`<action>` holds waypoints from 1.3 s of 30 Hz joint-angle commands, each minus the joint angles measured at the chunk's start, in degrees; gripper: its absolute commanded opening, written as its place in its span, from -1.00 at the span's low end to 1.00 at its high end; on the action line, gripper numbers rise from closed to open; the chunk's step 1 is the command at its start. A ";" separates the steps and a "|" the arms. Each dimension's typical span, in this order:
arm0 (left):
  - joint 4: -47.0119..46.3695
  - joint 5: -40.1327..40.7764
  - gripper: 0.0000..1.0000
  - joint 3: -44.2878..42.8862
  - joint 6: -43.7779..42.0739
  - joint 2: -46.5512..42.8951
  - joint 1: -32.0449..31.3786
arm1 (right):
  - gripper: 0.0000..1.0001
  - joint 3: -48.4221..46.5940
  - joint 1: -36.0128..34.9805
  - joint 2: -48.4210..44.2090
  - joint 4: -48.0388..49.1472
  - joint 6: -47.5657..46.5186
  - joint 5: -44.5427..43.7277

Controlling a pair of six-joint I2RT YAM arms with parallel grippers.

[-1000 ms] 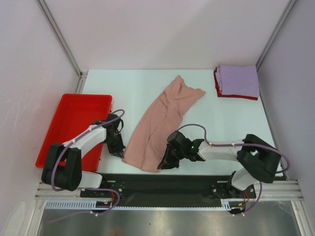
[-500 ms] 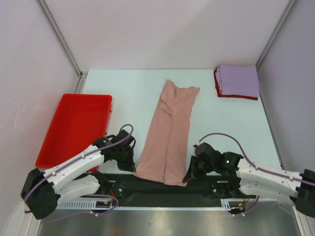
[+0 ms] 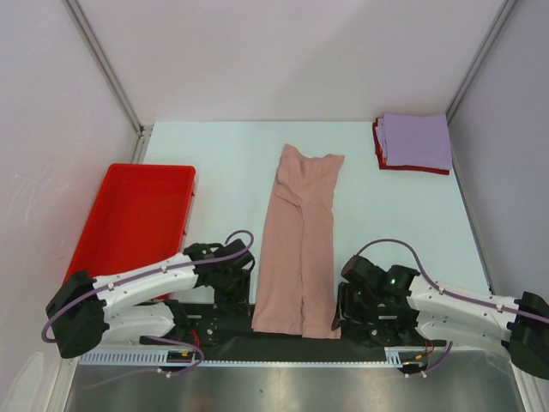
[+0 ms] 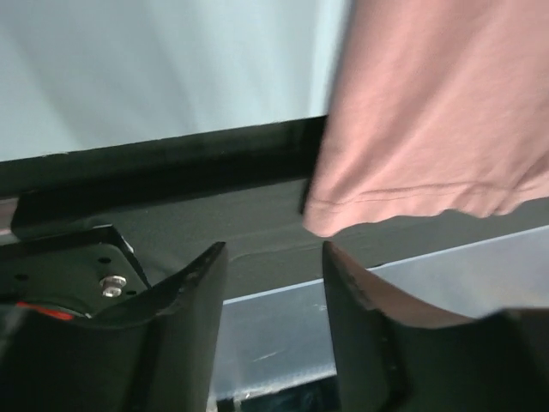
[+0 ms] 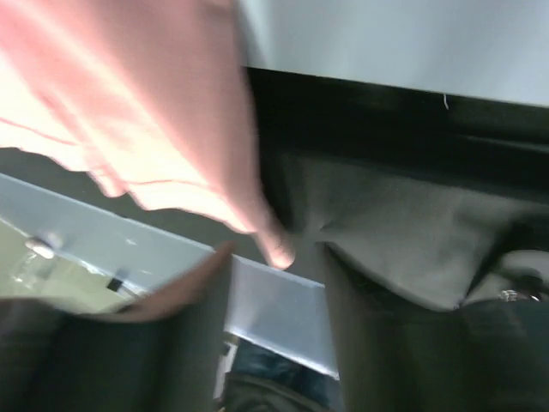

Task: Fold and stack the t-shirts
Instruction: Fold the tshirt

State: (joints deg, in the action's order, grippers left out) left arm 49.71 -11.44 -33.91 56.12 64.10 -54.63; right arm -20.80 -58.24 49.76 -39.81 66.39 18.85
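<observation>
The dusty-pink t-shirt (image 3: 300, 240) lies as a long narrow strip down the middle of the table. Its near hem hangs over the black base strip. My left gripper (image 3: 242, 292) stands open just left of that hem, and in the left wrist view the gripper (image 4: 273, 287) has nothing between its fingers, with the pink cloth (image 4: 429, 112) up to the right. My right gripper (image 3: 343, 311) stands open just right of the hem. In the right wrist view a pink corner (image 5: 273, 245) dangles at the mouth of that gripper (image 5: 274, 296), not pinched. A folded lavender t-shirt (image 3: 416, 139) lies on a folded red one (image 3: 413, 169) at the back right.
A red plastic tray (image 3: 129, 219) sits at the left, beside the left arm. The black base strip (image 3: 214, 330) and a metal rail run along the near edge. White walls with metal posts close in the table on three sides.
Both grippers pulled the pink shirt's near end toward the near edge, straightening it into a strip, then opened and let it go.
</observation>
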 commanded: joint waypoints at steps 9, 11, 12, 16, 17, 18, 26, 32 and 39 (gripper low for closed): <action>-3.47 11.27 0.20 -26.80 -21.27 2.68 11.72 | 0.38 -34.87 40.52 21.64 -9.59 -34.83 -1.02; -8.65 10.74 0.22 -32.32 -25.60 8.74 17.26 | 0.40 -40.43 44.42 27.29 -6.69 -37.21 -0.57; -10.41 10.13 0.22 -34.36 -29.45 11.03 19.10 | 0.44 -46.73 46.27 33.24 -5.38 -37.91 -0.66; -16.22 4.77 0.30 -46.92 -36.86 24.99 26.32 | 0.54 -62.47 50.23 48.18 -1.69 -39.85 -2.07; -18.40 4.50 0.32 -52.08 -37.91 30.07 27.98 | 0.55 -65.05 50.85 50.76 -0.98 -40.11 -1.72; -19.82 4.67 0.33 -54.40 -39.84 32.99 28.61 | 0.58 -67.33 51.29 53.14 -0.01 -40.29 -1.63; -35.63 1.78 0.35 -69.79 -42.05 54.10 32.31 | 0.65 -86.76 52.52 76.16 7.20 -41.69 -0.04; -43.12 0.37 0.39 -76.19 -40.39 66.05 33.36 | 0.64 -89.59 53.31 81.28 10.72 -41.87 -0.57; -45.31 -0.07 0.36 -85.61 -32.66 76.70 34.94 | 0.48 -93.46 53.67 87.43 12.21 -41.17 0.66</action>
State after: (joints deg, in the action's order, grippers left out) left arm 9.13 -9.93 -114.74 19.59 139.06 -20.91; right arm -111.33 -4.97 135.35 -30.48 25.58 18.46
